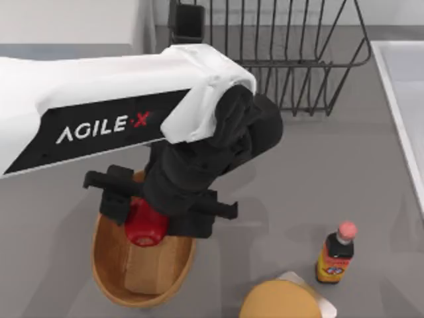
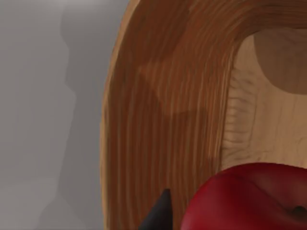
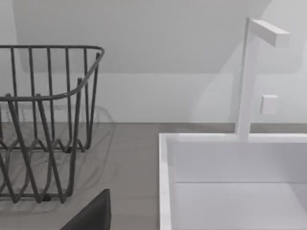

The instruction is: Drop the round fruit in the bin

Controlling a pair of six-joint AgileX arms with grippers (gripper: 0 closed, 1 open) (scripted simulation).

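The round fruit (image 1: 147,228), small, glossy and red, hangs over the near-left part of the table, above the upper end of the bin (image 1: 105,265). The bin is an oval orange-brown wooden bowl with a tan bottom. My left gripper (image 1: 149,215) reaches down from the white arm and is shut on the fruit. In the left wrist view the fruit (image 2: 249,199) sits close beside a black fingertip (image 2: 160,215), with the bin's wood-grained wall (image 2: 158,120) right under them. A dark edge of my right gripper (image 3: 91,215) shows in the right wrist view, off by the sink.
A black wire dish rack (image 1: 291,59) stands at the back, also in the right wrist view (image 3: 43,120). A sauce bottle (image 1: 336,255) and a larger orange-yellow round thing (image 1: 281,301) sit near the front right. A white sink (image 1: 404,99) runs along the right edge.
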